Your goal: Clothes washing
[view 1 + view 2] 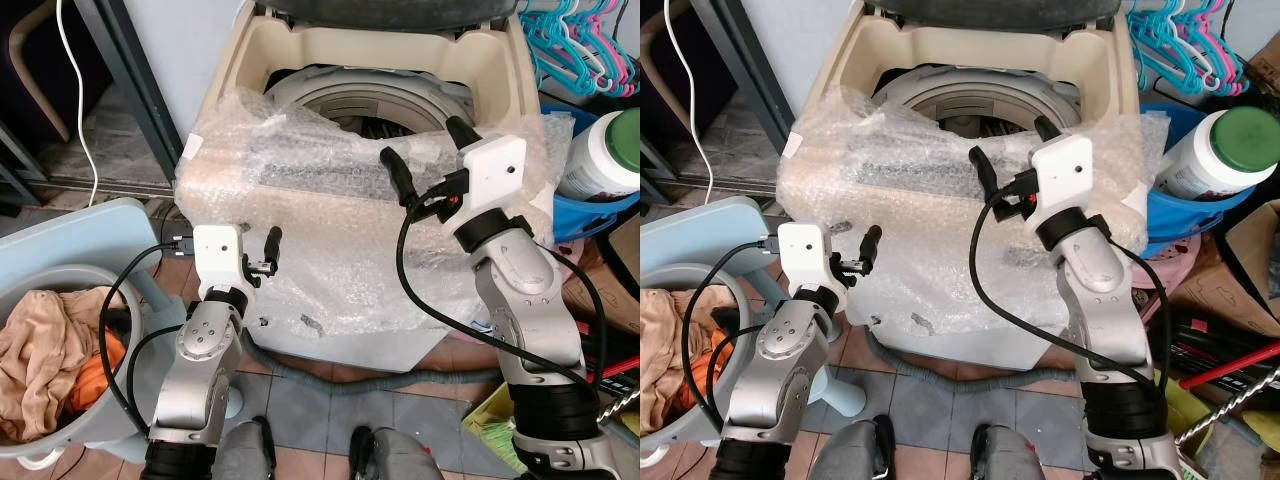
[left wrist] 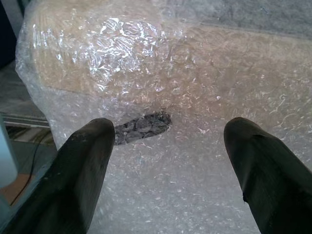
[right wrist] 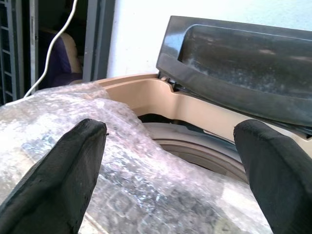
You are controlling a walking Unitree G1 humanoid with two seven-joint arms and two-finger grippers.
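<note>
A beige top-loading washing machine point(image 1: 290, 50) stands in front of me with its dark lid point(image 3: 243, 63) raised. Bubble wrap point(image 1: 330, 250) covers its front and front rim. Something dark lies in the drum point(image 1: 372, 112); I cannot tell what it is. My right gripper point(image 1: 428, 152) hovers open and empty over the front rim, pointing at the drum. My left gripper point(image 2: 168, 161) is open and empty, low against the wrapped front wall, with one finger point(image 1: 272, 245) showing. At my left, a grey basket point(image 1: 90, 235) holds beige clothes point(image 1: 40, 345) and an orange garment point(image 1: 85, 385).
To the right of the machine are a blue bucket point(image 1: 585, 215), a white jar with a green lid point(image 1: 610, 150) and coloured hangers point(image 1: 580, 45). A grey hose point(image 1: 330, 382) runs along the tiled floor under the machine. A white cable point(image 1: 80, 90) hangs at the left.
</note>
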